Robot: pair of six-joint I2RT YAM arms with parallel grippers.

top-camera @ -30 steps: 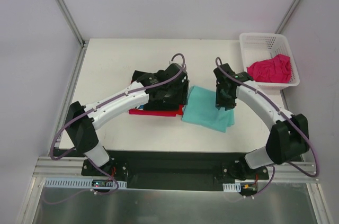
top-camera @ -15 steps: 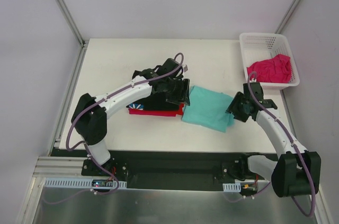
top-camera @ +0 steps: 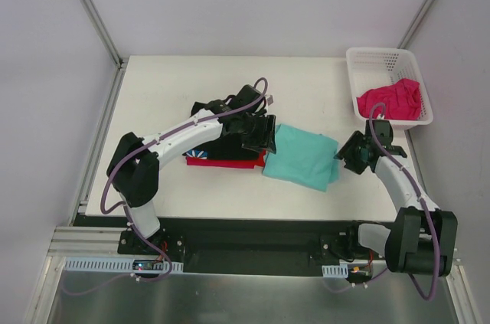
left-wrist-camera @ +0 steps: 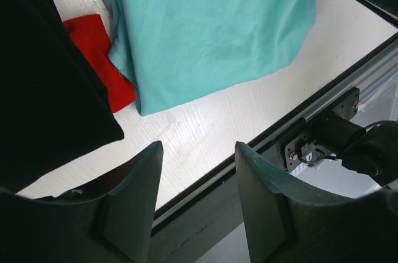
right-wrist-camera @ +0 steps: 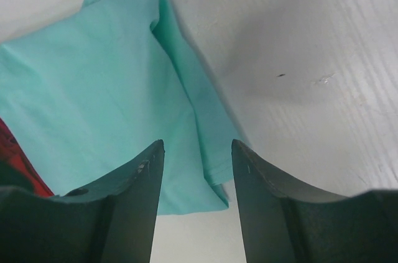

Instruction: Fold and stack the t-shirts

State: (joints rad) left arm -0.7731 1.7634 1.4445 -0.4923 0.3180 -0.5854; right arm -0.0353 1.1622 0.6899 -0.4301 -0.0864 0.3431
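A folded teal-green t-shirt (top-camera: 302,157) lies flat at the table's middle. To its left is a stack with a black t-shirt (top-camera: 230,148) on top of a red one (top-camera: 222,161). My left gripper (top-camera: 264,136) hovers over the seam between the stack and the teal shirt, open and empty (left-wrist-camera: 198,151); its view shows the teal (left-wrist-camera: 211,27), red (left-wrist-camera: 99,51) and black (left-wrist-camera: 43,89) cloth. At the teal shirt's right edge my right gripper (top-camera: 346,154) stands open above the folded hem (right-wrist-camera: 208,145), holding nothing (right-wrist-camera: 198,148). The magenta-pink t-shirt (top-camera: 390,99) is crumpled in the basket.
The white lattice basket (top-camera: 383,53) stands at the back right corner of the table. The table's near edge and black metal rail (left-wrist-camera: 311,132) run just below the shirts. Frame posts rise at both back corners.
My right gripper has opened and drawn back to the right, from over the teal shirt to its right edge. The left arm's elbow swung in; its gripper stayed over the stack.
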